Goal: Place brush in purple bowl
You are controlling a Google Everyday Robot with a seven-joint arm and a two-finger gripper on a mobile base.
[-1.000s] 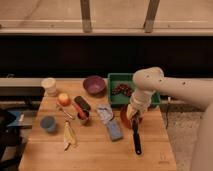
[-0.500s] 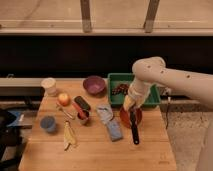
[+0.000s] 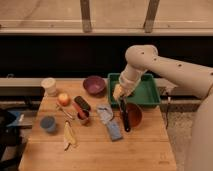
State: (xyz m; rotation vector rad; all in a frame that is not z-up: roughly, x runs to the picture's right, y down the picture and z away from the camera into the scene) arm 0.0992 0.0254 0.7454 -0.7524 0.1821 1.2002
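Note:
The brush [image 3: 124,118] is a long slim black stick that hangs down from my gripper [image 3: 120,98], tilted a little, with its lower end over the table by the reddish-brown bowl [image 3: 134,114]. My gripper is shut on the brush's upper end. It sits at the left edge of the green tray [image 3: 148,91]. The purple bowl [image 3: 93,84] stands on the table to the left of the gripper and a little further back, empty and apart from the brush.
A white cup [image 3: 49,86], an apple [image 3: 63,98], a dark block with a red edge [image 3: 81,103], a small red cup [image 3: 83,116], a blue cup [image 3: 48,123], a banana [image 3: 69,136] and a blue-grey cloth [image 3: 110,122] lie on the wooden table [image 3: 140,150].
My gripper has moved left and up with the brush, from over the reddish-brown bowl toward the tray's left edge. The brush has come off the table.

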